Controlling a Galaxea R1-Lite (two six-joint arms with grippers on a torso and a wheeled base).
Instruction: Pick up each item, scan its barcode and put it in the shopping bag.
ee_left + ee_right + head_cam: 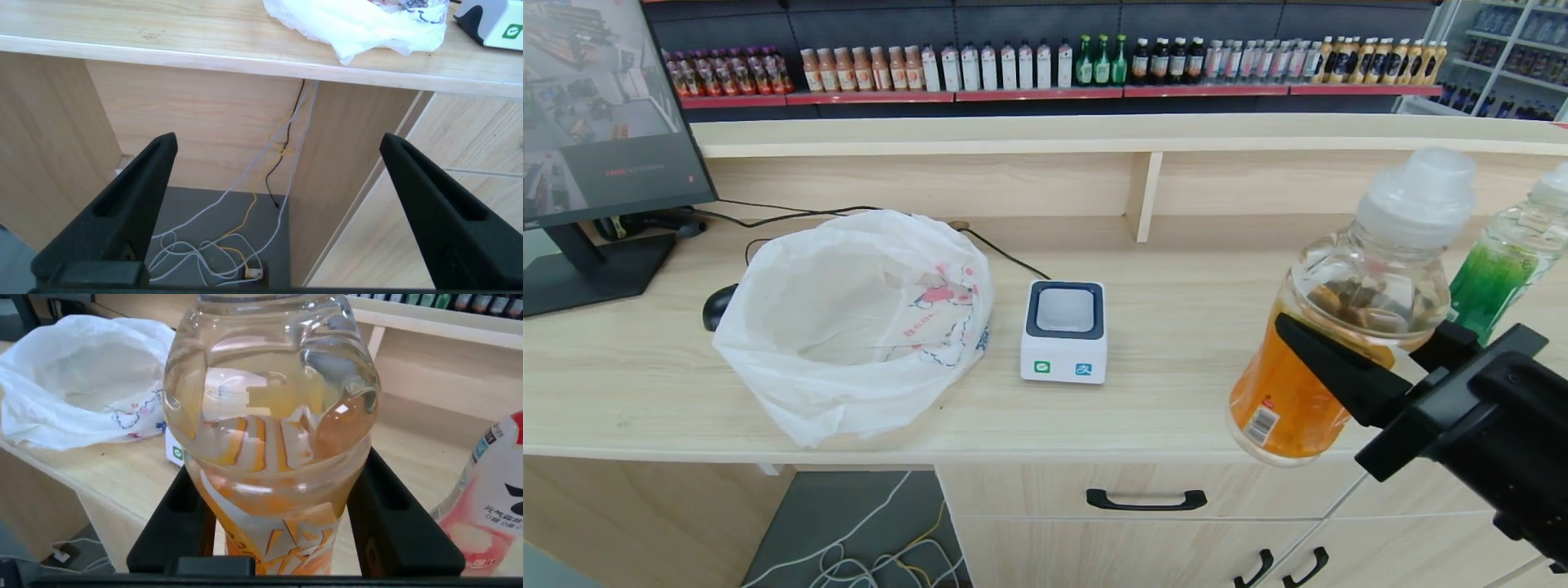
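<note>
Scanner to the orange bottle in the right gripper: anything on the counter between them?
Nothing. In the head view the counter between the scanner and the orange bottle, held by the right gripper, is bare wood.

Overall: bright, even shop light, from overhead.
Shadows: soft and short; a faint one under the bag (849,327) front edge, a thin one by the scanner (1064,331) base.
Counter (1176,327): evenly lit, no hard hotspots.
Under counter: dimmer; cables (221,237) on the floor sit in shade.
Glare: pale sheen on scanner window; white highlights and reflections on the bottle (1347,286) clear top, head and right wrist views.
Bag, right wrist view: near washed-out white.
Distortion: wide-angle; ledge (1094,131) lines bow slightly twd head-view edges.
</note>
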